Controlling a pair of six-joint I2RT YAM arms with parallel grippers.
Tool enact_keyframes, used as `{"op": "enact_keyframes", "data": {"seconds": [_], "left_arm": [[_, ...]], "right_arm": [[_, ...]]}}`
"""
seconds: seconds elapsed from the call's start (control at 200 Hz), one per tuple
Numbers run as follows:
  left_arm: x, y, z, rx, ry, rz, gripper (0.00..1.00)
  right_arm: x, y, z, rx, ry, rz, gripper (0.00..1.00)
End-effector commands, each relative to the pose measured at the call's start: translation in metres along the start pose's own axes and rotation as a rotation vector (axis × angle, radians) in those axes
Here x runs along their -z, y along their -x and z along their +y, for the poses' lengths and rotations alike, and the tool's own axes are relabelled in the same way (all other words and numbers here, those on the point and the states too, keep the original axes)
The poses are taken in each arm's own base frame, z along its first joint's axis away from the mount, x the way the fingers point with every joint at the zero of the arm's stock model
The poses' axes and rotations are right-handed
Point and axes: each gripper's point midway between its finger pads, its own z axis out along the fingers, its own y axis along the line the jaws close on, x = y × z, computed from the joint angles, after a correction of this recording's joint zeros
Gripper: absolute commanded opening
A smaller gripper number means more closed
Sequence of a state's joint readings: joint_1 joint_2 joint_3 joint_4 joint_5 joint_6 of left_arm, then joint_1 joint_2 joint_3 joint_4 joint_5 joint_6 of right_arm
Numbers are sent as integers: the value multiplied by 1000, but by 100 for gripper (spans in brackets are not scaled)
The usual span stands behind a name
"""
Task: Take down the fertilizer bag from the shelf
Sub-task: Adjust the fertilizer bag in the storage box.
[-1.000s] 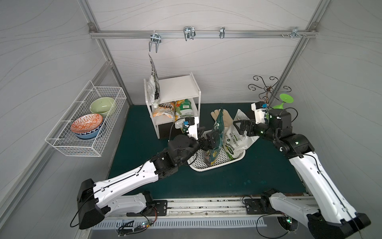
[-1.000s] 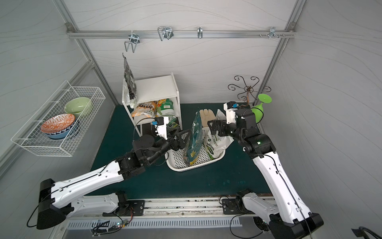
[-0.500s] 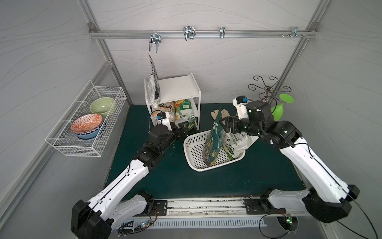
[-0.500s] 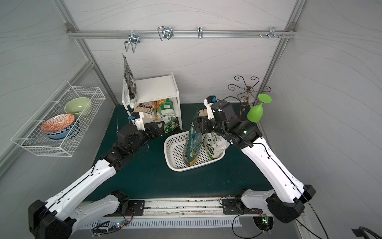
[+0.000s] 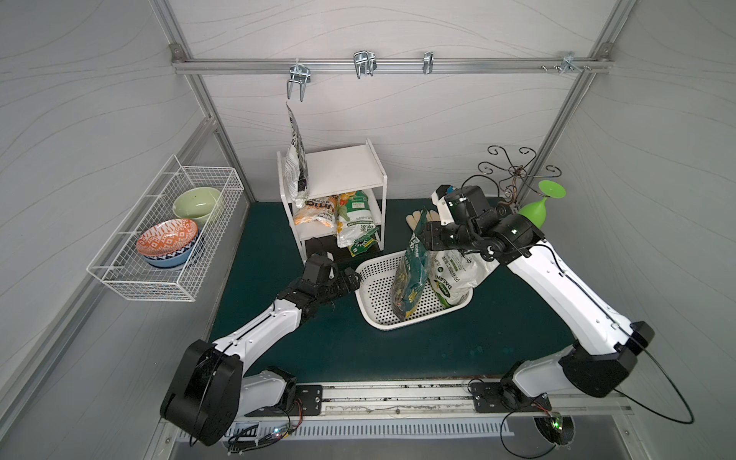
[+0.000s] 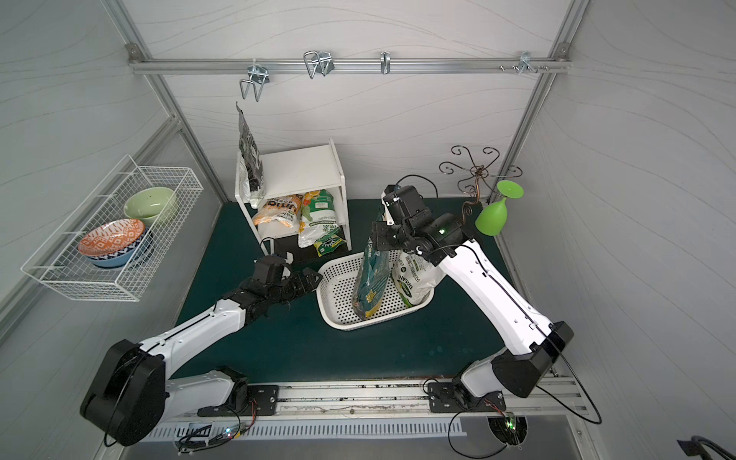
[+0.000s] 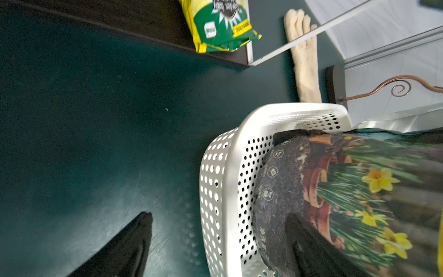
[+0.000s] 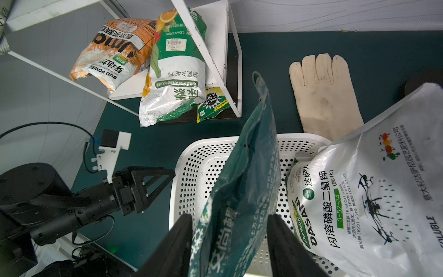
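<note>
A dark green fertilizer bag [image 5: 410, 275] [image 6: 372, 275] printed with daffodils [image 7: 347, 191] stands upright in the white perforated basket [image 5: 398, 324] [image 6: 338, 318], off the white shelf [image 5: 342, 169] [image 6: 298, 167]. My right gripper [image 5: 426, 238] [image 6: 380, 239] [image 8: 230, 215] straddles the bag's upper part [image 8: 244, 179]. It is open: one finger lies against the bag and a narrow gap shows at the other. My left gripper [image 5: 351, 278] [image 6: 310, 276] [image 7: 218, 217] is open at the basket's left rim [image 7: 230, 167], holding nothing.
A white bag [image 5: 454, 275] [image 8: 371, 191] leans in the basket beside the green one. Three bags [image 5: 354, 215] lie on the shelf's lower boards and a black-and-white one [image 5: 294, 159] at its top left. Cream glove [image 5: 418, 219], green goblet [image 5: 537, 207], wire basket of bowls [image 5: 167, 239].
My left gripper has come away from the green bag and now sits left of the basket. My right gripper has moved left onto the bag's top and its jaws have narrowed.
</note>
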State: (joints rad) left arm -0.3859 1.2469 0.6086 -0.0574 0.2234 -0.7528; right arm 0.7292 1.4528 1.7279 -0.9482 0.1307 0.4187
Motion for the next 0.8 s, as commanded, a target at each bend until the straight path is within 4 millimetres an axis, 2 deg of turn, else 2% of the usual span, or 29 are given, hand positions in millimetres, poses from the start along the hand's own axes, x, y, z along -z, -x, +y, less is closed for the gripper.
{"op": "enact_keyframes", "data": {"seconds": [0.0, 0.115, 0.175, 0.305, 0.41, 0.525, 0.685, 0.795], "left_arm": [[-7, 6, -17, -2, -62, 19, 88], [-13, 3, -17, 2, -63, 47, 86], [-14, 2, -15, 3, -58, 50, 85], [-13, 3, -12, -6, -43, 45, 85], [-13, 2, -10, -8, -31, 43, 85], [-13, 2, -7, -7, -19, 44, 85], [-15, 1, -2, 3, 7, 52, 85], [-16, 1, 0, 8, 18, 59, 85]], "right_arm": [[-7, -13, 0, 19, -12, 73, 52], [-15, -18, -2, 25, -21, 92, 51], [-20, -20, -1, 29, -17, 106, 46], [-26, -22, -2, 49, -11, 128, 20], [-25, -16, -8, 57, 5, 118, 0], [-13, 0, -7, 106, 121, 71, 0], [17, 29, -6, 207, 282, -21, 0], [29, 36, -4, 309, 367, -61, 0]]}}
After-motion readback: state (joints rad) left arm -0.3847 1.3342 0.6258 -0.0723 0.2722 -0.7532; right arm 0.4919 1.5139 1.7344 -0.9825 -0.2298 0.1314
